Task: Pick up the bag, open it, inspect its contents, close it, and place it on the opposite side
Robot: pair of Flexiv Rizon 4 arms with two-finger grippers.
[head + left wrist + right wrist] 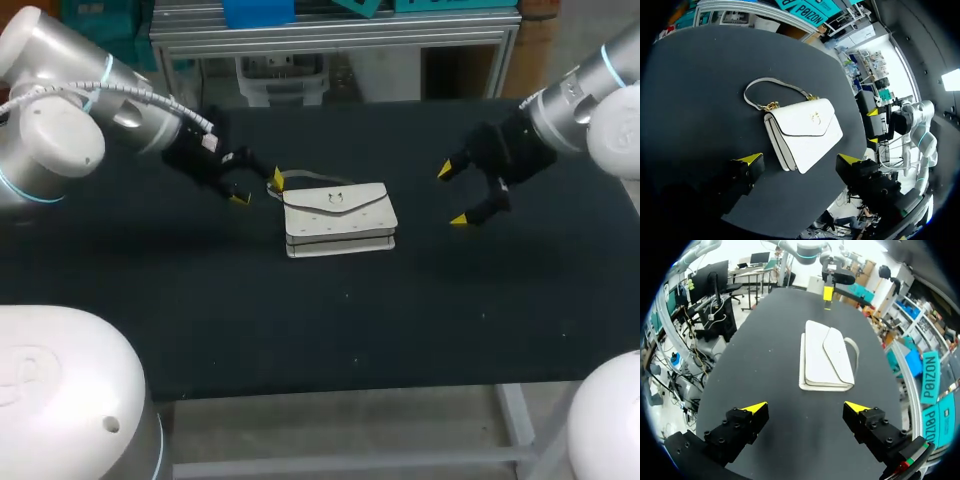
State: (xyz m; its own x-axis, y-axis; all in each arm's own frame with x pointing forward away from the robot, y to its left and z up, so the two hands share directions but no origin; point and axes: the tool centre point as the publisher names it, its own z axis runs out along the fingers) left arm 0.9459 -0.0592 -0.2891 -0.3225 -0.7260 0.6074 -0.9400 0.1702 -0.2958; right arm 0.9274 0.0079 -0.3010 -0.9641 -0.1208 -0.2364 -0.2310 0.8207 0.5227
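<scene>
**Bag flat at mid-tabletop, both grippers open either side**

The dark tabletop (150,300) leaves bare room all round, and every edge is well away from the work, so there is little chance of anything being pushed off. The white bag (340,218) lies flat near the middle with its flap shut. The left gripper (258,189) hangs with fingers spread just beside the bag's strap end. The right gripper (452,194), also spread and holding nothing, stands apart on the other side. Since both arms face the bag, they could meet over it if they close in together. A hold on the thin strap (771,82) alone would probably let the bag swing or slip.
</scene>
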